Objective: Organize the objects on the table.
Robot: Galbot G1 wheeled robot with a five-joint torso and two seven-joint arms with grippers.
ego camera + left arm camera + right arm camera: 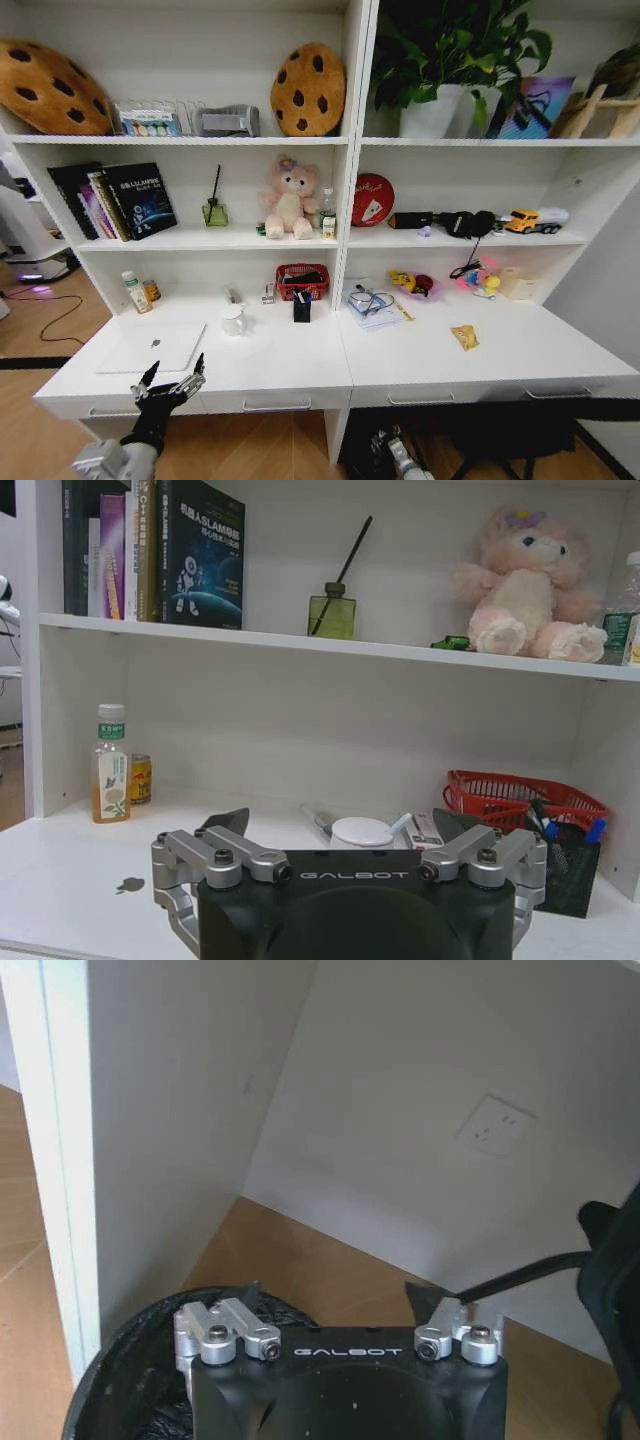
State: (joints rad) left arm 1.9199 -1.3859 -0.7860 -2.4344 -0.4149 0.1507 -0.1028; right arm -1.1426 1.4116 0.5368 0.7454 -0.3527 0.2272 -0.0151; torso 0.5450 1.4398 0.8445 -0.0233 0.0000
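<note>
The word GALBOT is printed in pale letters on the black body of both grippers. The left gripper (172, 378) is held in front of the left end of the white table (420, 355), well above its front edge, its jaws spread apart with nothing between them. Just beyond it the thin silver laptop (152, 347) lies closed and flat on the table top, and the left wrist view picks out the apple logo on its lid. Near the back left corner stands a drink bottle (132, 292) with a green and white label whose writing is too small to read, and a small yellow can (151, 291) stands just beside it. A white cup (233, 320) stands near the middle. Behind it a red wire basket (302, 282) holds something dark, and in front of the basket a black mesh pen holder (302, 309) holds pens with blue caps. On the right half lie a stack of papers with glasses on top (371, 304), a pink tray (416, 285) of small toys and a yellow snack packet (464, 337). On the shelf above, the dark book (141, 199) reads SLAM on its cover, and a tiny green toy car (451, 642) sits beside the pink plush bear (289, 197). The right gripper (334, 1305) hangs low under the table over a black bin (120, 1380), near a wall socket (495, 1125), jaws released and holding nothing.
</note>
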